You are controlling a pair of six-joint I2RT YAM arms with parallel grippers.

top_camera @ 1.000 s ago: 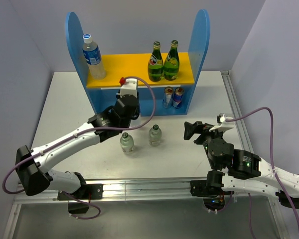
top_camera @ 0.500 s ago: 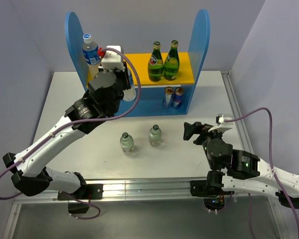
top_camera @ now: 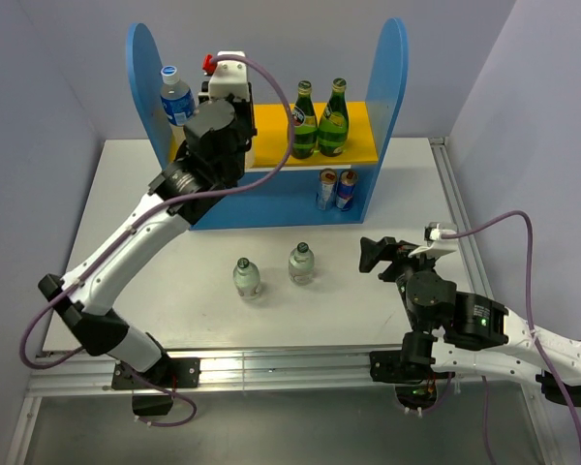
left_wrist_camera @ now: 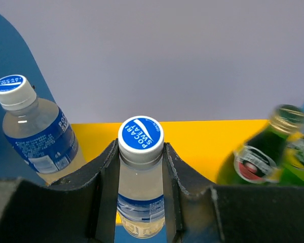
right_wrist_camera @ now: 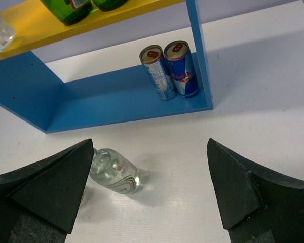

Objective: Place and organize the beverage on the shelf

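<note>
Looming at the far side, the shelf point(top_camera: 388, 68) had the plastic bottle point(left_wrist_camera: 140, 205) over the left of its yellow board point(left_wrist_camera: 202, 142), seemingly full, heavyish and slick, best taken at the stiff neck under its cap point(left_wrist_camera: 140, 134), where the left gripper point(left_wrist_camera: 140, 154) pinched it; the right gripper point(right_wrist_camera: 151, 152) stood spread, empty.

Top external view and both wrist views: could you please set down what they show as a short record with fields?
left jaws: shut on a Pocari bottle, at the shelf's yellow board
right jaws: open, empty, over the table
yellow board, left: second Pocari bottle
yellow board, right: two green bottles
lower level: two cans
table, before the shelf: two clear bottles, standing
</note>
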